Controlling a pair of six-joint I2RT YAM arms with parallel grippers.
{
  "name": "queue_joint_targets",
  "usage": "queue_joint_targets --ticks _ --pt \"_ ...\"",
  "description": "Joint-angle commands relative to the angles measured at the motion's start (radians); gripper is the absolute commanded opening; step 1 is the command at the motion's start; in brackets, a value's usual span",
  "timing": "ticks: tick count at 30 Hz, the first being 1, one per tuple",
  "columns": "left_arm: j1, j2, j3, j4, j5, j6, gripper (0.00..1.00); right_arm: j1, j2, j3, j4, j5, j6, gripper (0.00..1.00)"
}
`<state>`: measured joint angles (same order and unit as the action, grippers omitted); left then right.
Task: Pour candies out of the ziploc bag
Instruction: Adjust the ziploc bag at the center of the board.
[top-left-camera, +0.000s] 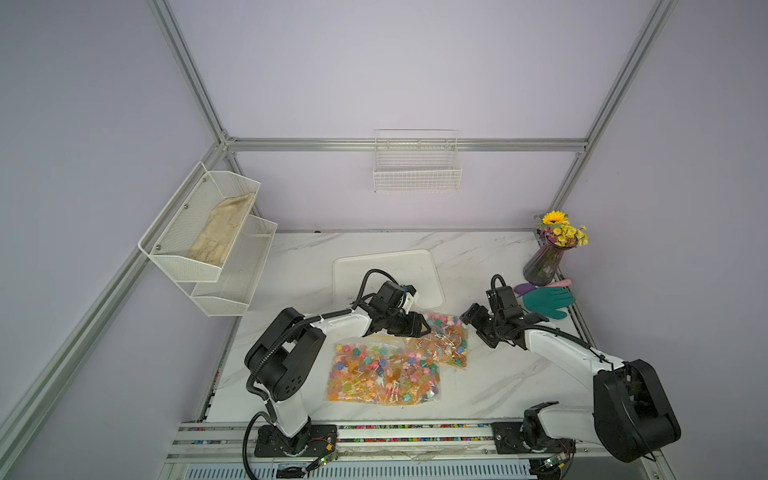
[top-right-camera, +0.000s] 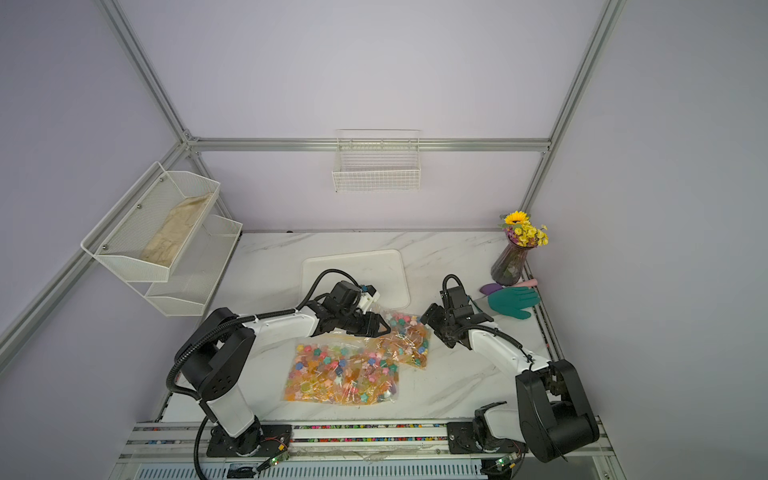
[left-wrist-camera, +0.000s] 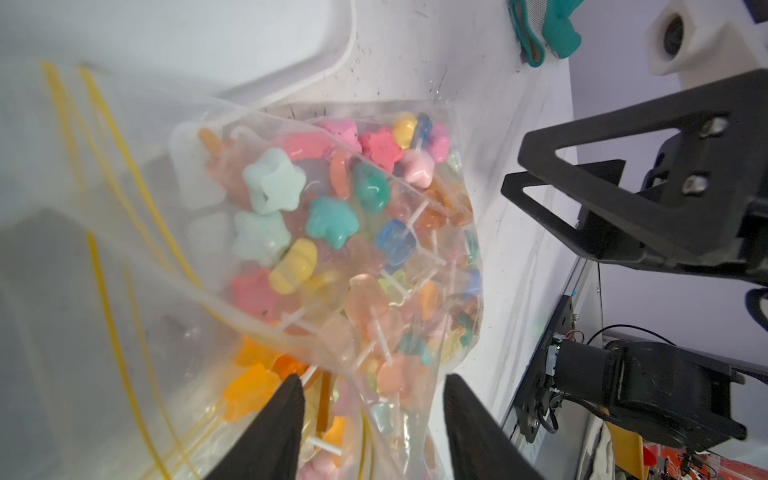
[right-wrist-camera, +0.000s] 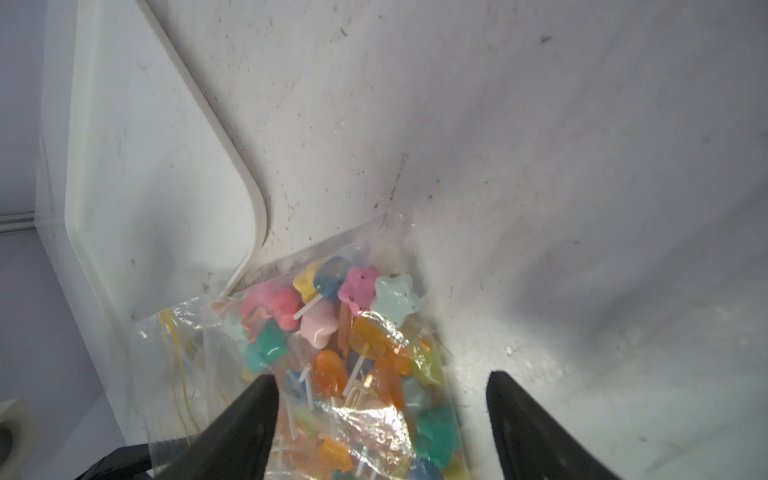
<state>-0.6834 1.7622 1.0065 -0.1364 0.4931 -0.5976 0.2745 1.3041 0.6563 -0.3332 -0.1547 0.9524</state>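
While the candies (top-left-camera: 446, 328) lie in the small ziploc bag (top-left-camera: 455, 353) beside the white tray (top-left-camera: 386, 270), the left gripper (left-wrist-camera: 374, 388) straddles its edge and the right gripper (right-wrist-camera: 382, 384) hovers just beside it — both released, jaws apart.

White marble counter (top-left-camera: 490, 386) fills the lower middle in both top views. On it:
- white tray (top-left-camera: 386, 266), upper centre
- large ziploc bag (top-left-camera: 382, 374) of candies (top-left-camera: 357, 353), flat, lower centre
- smaller candy bag (top-left-camera: 451, 338), touching its upper right corner
- flower vase (top-left-camera: 542, 266), teal glove (top-left-camera: 548, 301) and purple piece (top-left-camera: 524, 287), right edge
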Motion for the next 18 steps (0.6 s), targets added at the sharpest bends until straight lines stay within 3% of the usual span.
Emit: queue_joint_targets --ticks 1,5,12,18 --pt "-0.007 -0.006 0.090 0.002 -0.024 0.007 0.44 -0.008 -0.022 -0.035 0.044 -0.024 0.020 0.81" --pt "-0.008 -0.017 0.086 0.000 -0.039 0.001 0.31 -0.008 -0.032 -0.064 0.066 -0.039 0.029 0.81" --pt "-0.008 -0.059 0.076 -0.002 -0.067 -0.002 0.00 -0.007 -0.011 -0.107 0.114 -0.078 0.035 0.80" --pt "-0.009 -0.099 0.065 -0.003 -0.086 -0.010 0.00 -0.008 0.033 -0.129 0.179 -0.129 0.020 0.79"
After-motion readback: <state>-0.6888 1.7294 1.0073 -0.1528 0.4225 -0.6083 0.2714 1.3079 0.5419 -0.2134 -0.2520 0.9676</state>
